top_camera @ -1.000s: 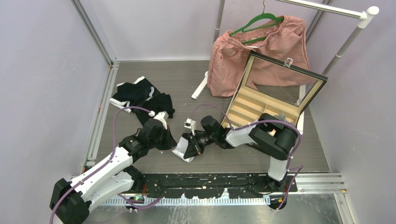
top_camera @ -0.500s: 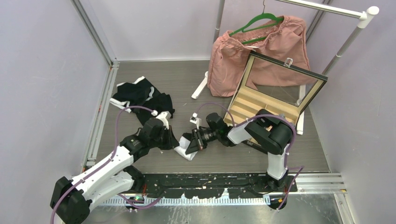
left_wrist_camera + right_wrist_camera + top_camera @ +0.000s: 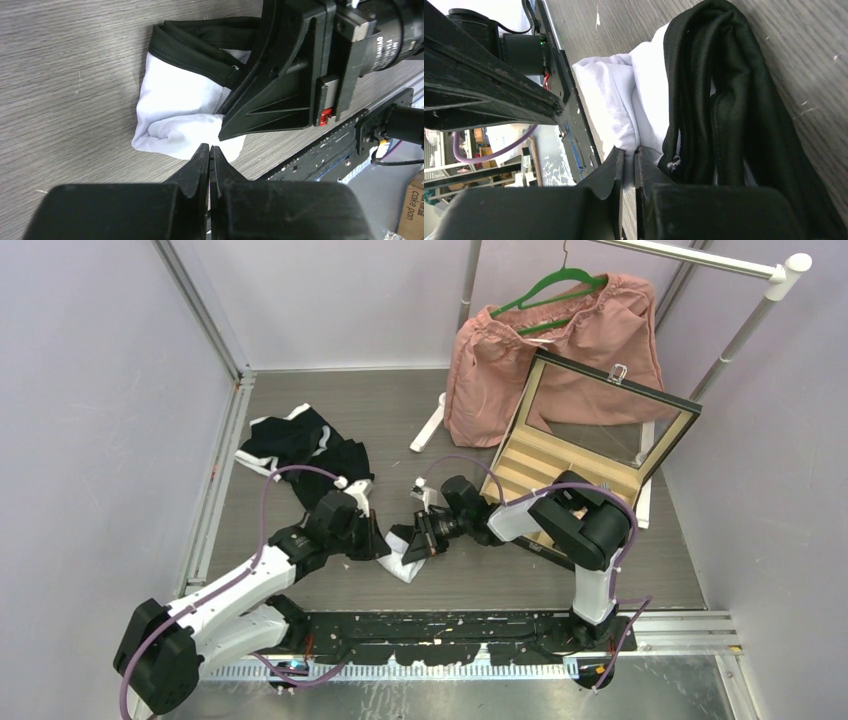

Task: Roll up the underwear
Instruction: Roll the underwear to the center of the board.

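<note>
A mostly white underwear (image 3: 398,562) with a black band lies bunched on the grey table between the two arms. In the right wrist view its white cloth (image 3: 619,95) sits beside folded black band layers (image 3: 729,105). My right gripper (image 3: 629,150) is shut on a fold of the white cloth. My left gripper (image 3: 209,148) is shut with nothing between its fingers, its tips at the near edge of the white cloth (image 3: 175,107), close to the right gripper's fingers (image 3: 260,105). From above, the left gripper (image 3: 377,545) and right gripper (image 3: 410,546) nearly meet at the garment.
More black-and-white underwear (image 3: 303,445) lies piled at the back left. An open box with tan compartments (image 3: 545,465) stands behind the right arm. A pink garment (image 3: 500,370) on a green hanger hangs behind it. The dark base rail (image 3: 450,625) runs along the near edge.
My left arm has moved right, bringing its shut gripper up to the white underwear. The right gripper, still holding the cloth, has shifted slightly back and right, turning the garment.
</note>
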Controlling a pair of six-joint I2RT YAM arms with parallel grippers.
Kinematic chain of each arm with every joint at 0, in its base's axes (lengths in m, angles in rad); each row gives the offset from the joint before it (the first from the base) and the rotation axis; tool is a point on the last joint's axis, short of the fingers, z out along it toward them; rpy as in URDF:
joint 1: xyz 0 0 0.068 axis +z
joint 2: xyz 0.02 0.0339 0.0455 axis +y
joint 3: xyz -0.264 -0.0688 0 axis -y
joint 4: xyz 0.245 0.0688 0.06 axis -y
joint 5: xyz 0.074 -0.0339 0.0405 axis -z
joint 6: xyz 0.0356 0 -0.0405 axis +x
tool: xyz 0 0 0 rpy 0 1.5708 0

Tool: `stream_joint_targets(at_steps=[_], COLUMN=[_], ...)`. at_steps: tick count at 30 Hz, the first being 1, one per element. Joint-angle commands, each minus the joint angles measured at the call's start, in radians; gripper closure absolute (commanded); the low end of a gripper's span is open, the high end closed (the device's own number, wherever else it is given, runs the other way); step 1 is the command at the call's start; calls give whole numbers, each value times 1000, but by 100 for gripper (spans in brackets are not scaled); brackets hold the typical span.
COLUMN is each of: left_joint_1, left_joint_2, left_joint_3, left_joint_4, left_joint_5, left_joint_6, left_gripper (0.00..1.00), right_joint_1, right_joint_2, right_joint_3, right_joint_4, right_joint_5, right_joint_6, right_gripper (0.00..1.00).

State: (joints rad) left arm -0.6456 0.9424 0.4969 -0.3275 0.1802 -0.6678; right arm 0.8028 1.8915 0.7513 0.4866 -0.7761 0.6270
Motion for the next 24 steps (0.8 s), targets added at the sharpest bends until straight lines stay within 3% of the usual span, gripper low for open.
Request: stream_joint_targets(at_steps=[1, 16, 24], left_joint_1=[3, 4, 4], left_joint_2=[20, 167, 235], left_joint_3=[-28, -34, -48], left_joint_4=[71, 137, 117], left_joint_5=[17, -102, -157], left_joint_6=[20, -10, -36], left_gripper=[99, 99, 99], right_joint_1=[-1, -1, -1], right_joint_2=[-13, -41, -93], right_joint_3=[19, 48, 64], right_joint_4=[-136, -262, -370], right_joint_5=[129, 179, 259], right_joint_6=[-85, -158, -215], right_gripper=[95, 88, 78])
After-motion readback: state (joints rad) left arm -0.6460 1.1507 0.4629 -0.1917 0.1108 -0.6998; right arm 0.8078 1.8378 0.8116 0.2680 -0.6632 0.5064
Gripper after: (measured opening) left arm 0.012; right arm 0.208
